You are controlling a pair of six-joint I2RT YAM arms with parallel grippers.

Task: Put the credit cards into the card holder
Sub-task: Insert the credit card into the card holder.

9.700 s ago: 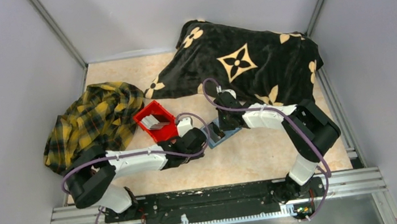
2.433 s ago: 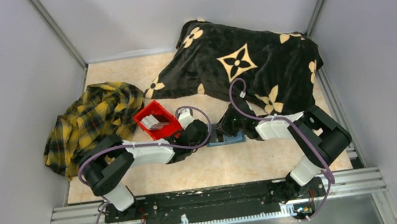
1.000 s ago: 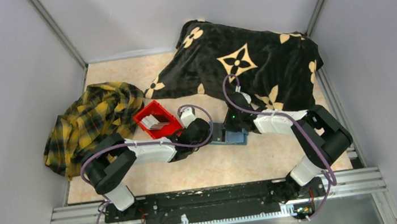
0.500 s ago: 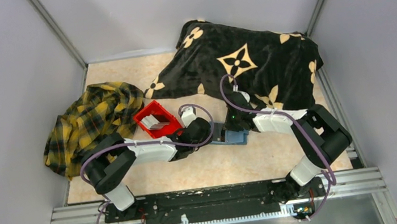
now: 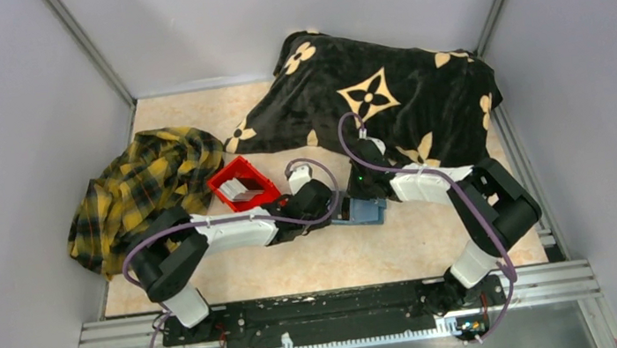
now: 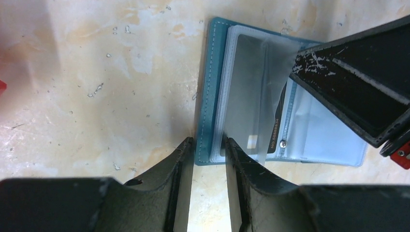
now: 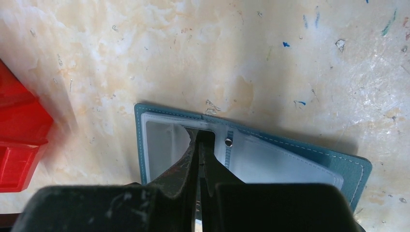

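Note:
The teal card holder lies open on the table between both arms, its pale plastic sleeves up; it also shows in the left wrist view and the right wrist view. My left gripper has its jaws part open astride the holder's left edge. My right gripper is shut on a clear plastic sleeve, held up over the holder's left half. Cards stand in the red bin.
A yellow plaid cloth lies at the left, a black blanket with tan flowers at the back right. The red bin's corner shows in the right wrist view, just left of the holder.
My left gripper has moved right onto the holder's left edge. My right gripper has turned a little in place over the holder.

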